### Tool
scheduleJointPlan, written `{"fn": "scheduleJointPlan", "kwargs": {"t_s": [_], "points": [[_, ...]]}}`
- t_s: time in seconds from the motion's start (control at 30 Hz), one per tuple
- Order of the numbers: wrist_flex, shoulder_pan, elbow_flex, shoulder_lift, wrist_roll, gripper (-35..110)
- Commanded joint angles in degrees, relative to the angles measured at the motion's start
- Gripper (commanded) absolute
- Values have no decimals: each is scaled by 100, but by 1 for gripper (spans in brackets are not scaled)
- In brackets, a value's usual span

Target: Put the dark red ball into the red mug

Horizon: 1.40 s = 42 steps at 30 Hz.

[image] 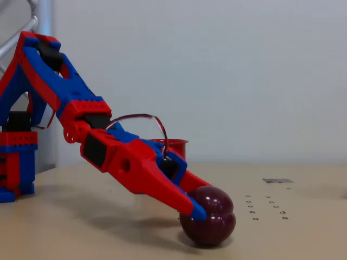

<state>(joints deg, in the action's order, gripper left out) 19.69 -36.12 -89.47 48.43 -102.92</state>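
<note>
Nearest the camera, the dark red ball (210, 218) sits on the table (303, 233) at lower centre of the fixed view. Reaching down from the upper left, the red and blue gripper (196, 208) touches the ball with one fingertip, its fingers wide open. Behind the arm, the red mug (176, 147) stands upright mid-frame.

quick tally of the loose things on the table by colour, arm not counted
dark red: 1, the dark red ball under the gripper tip
bright red: 1, the red mug, partly hidden behind the arm
grey: 1, a small flat piece at the right
total: 3
</note>
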Motion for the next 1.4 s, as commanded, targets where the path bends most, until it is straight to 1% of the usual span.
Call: {"fn": "scheduleJointPlan", "kwargs": {"t_s": [0.0,0.4,0.6,0.93,1.1,1.17,1.27,1.37], "points": [[193,79,70,255,149,44],[308,158,-141,70,501,43],[281,255,-132,70,492,40],[-35,255,-9,18,316,25],[-35,237,53,79,396,23],[-44,229,88,132,492,25],[-70,211,229,141,782,36],[-70,202,422,88,738,39]]}}
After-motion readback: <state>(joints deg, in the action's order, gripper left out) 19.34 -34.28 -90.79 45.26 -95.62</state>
